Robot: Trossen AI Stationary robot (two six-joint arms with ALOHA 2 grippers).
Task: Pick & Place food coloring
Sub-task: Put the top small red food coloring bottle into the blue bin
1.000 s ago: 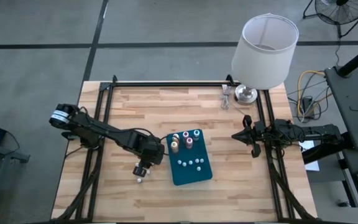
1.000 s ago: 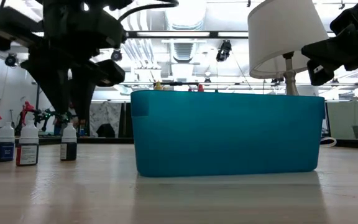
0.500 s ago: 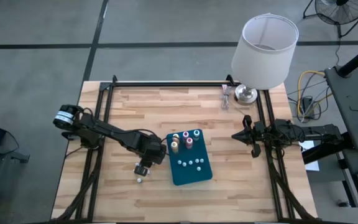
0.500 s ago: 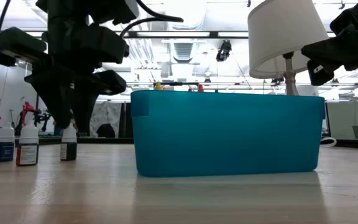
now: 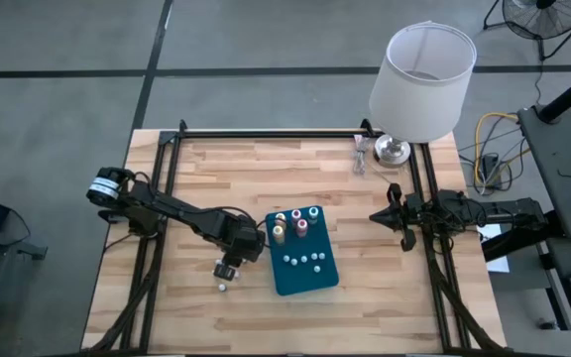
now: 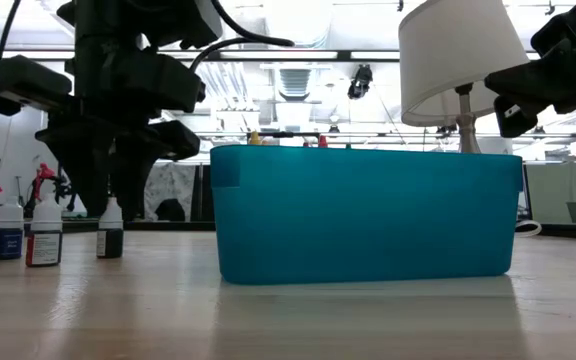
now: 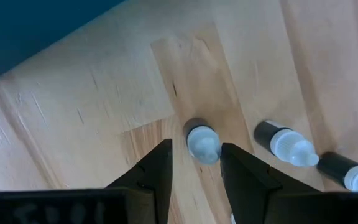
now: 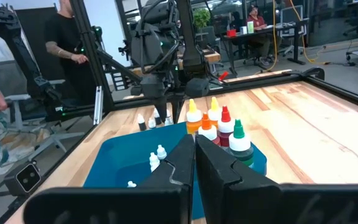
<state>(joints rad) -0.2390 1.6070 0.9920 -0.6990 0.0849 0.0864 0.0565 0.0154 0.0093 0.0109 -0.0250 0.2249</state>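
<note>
Four small dark food coloring bottles with whitish caps stand upright on the wood left of the teal tray (image 5: 302, 255); the low view shows them (image 6: 110, 232), (image 6: 45, 235), (image 6: 8, 232). My left gripper (image 7: 196, 150) is open and points down over the bottle nearest the tray (image 7: 202, 143), one finger on each side of its cap with a gap showing. More food coloring stands in the tray: taller bottles with coloured tops (image 5: 300, 223) and small whitish ones (image 5: 303, 261). My right gripper (image 8: 194, 155) is shut and hovers at the table's right edge (image 5: 393, 214).
A white-shaded lamp (image 5: 421, 69) stands at the far right corner with a small metal object (image 5: 361, 157) beside its base. Black frame rails run along the table's left, right and far sides. People stand in the room beyond the table (image 8: 67, 37).
My left gripper has come down over the small bottle nearest the tray, its fingers staying apart. The bottles and the tray have kept their places.
</note>
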